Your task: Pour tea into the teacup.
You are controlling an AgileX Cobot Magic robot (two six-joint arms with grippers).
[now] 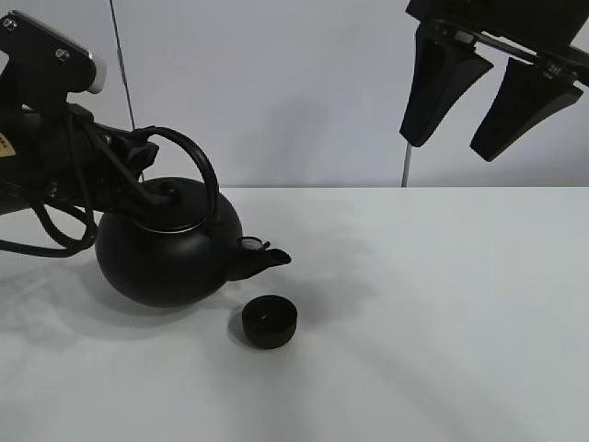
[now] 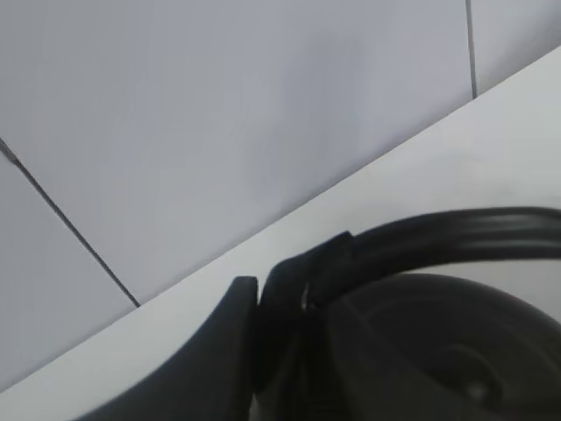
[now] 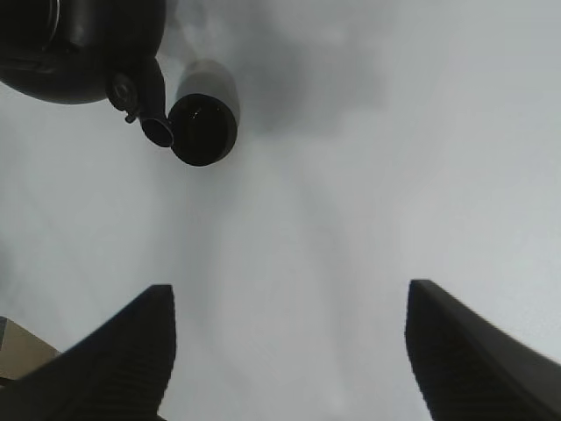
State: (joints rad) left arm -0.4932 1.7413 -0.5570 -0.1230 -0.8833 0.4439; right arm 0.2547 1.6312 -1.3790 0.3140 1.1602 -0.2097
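Note:
A small black teacup point(image 1: 270, 321) stands on the white table, also seen from above in the right wrist view point(image 3: 206, 123). Just left of it is a big round black kettle point(image 1: 170, 253) point(image 3: 96, 44), its spout point(image 1: 267, 259) pointing at the cup and ending just short of its rim. My left gripper point(image 1: 138, 158) point(image 2: 259, 294) is shut on the kettle's arched handle point(image 2: 456, 232) near its left end. My right gripper point(image 1: 492, 101) point(image 3: 294, 351) hangs high at the back right, open, with nothing between its fingers.
The white table point(image 1: 442, 313) stretches to the right of and in front of the cup. A pale wall point(image 1: 304, 92) stands behind the table's back edge. Black cables point(image 1: 55, 235) hang from the left arm beside the kettle.

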